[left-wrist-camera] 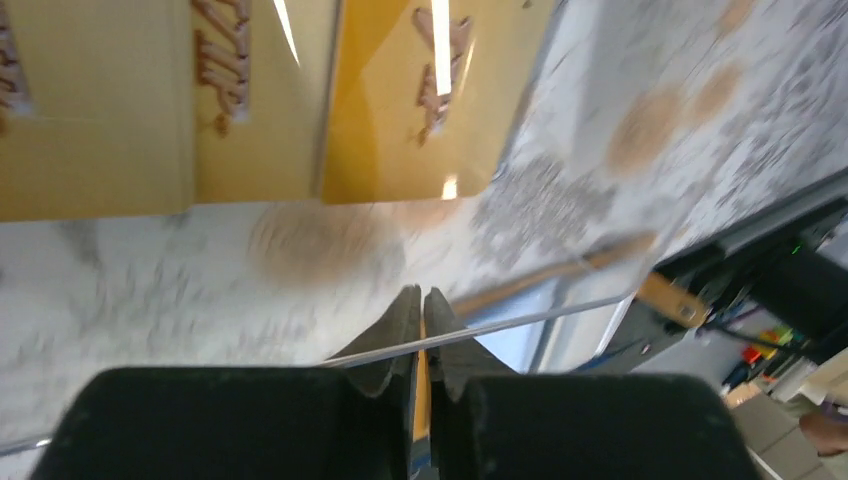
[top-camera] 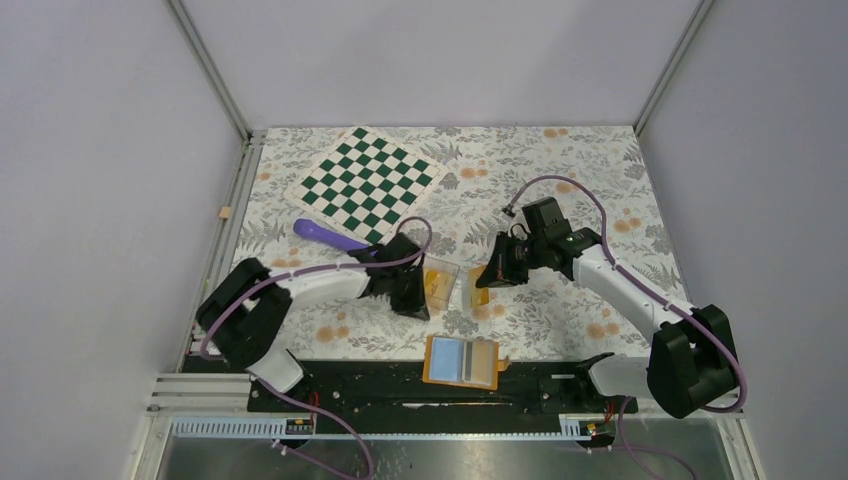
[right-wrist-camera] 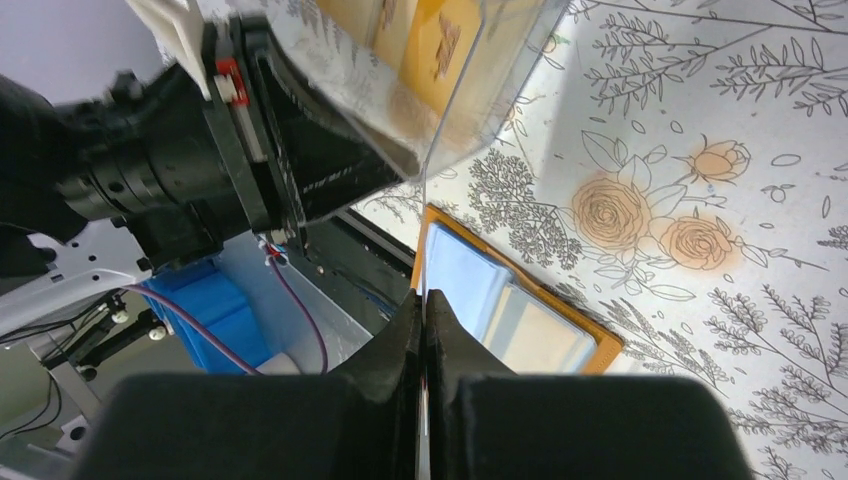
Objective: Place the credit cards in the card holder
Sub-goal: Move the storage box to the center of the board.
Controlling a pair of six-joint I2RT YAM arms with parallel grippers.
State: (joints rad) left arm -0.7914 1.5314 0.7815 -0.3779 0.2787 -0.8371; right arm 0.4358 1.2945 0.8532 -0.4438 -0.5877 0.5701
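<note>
Currently: left jaws closed at edge of clear card (top-camera: pixel 438 281) case; right jaws clamped on card (top-camera: pixel 476 291), seemingly orange-tinted. Case and card near each other, mid-bench (top-camera: pixel 560 180). Card holder (top-camera: pixel 460 362) lies open, flat, by arm bases.

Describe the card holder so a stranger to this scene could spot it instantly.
Find the floral-patterned tabletop and go to its near edge, just beyond the black rail. The flat orange folding card holder lies there opened out. Unlike the clear plastic case of yellow cards farther back, it shows a light-blue and grey-striped inside framed in orange.
</note>
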